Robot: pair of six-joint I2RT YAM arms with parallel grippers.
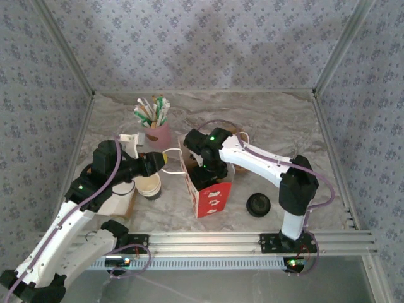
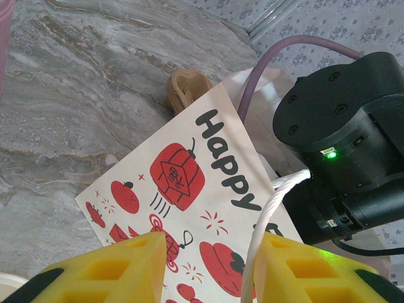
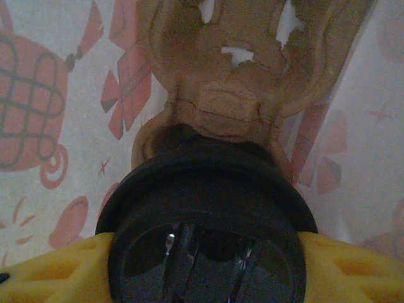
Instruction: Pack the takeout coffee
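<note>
So, we're at the loading step. The right gripper point(image 3: 205, 274) is down inside the paper bag point(image 1: 211, 196), clamped on a coffee cup point(image 3: 208, 208) with a black lid. Its yellow fingers point(image 3: 50, 271) press on either side of the lid. Right under the cup is the brown pulp cup tray point(image 3: 233, 76) in the bottom of the bag, so my guess is the cup is about to get seated in one of its wells. The left gripper point(image 2: 218, 271) sits at the bag's mouth with its jaws partly apart. The white rope handle point(image 2: 252, 230) runs through the gap right by one finger. It doesn't look pinched to me, more like hooked to hold the bag open. Next move, I'd say: line the cup over a well, lower it straight, then let go and pull up without snagging the bag wall. Out on the table a paper cup point(image 1: 150, 185) that looks lidless stands just beside the left arm. A loose black lid point(image 1: 258, 204) lies to the right of the bag, so there's probably more to pack. Writing-wise, the bag says "Happy" in black and the rest is cut off. Around it are red lantern and fruit drawings, and one lantern has a character I can't read.
</note>
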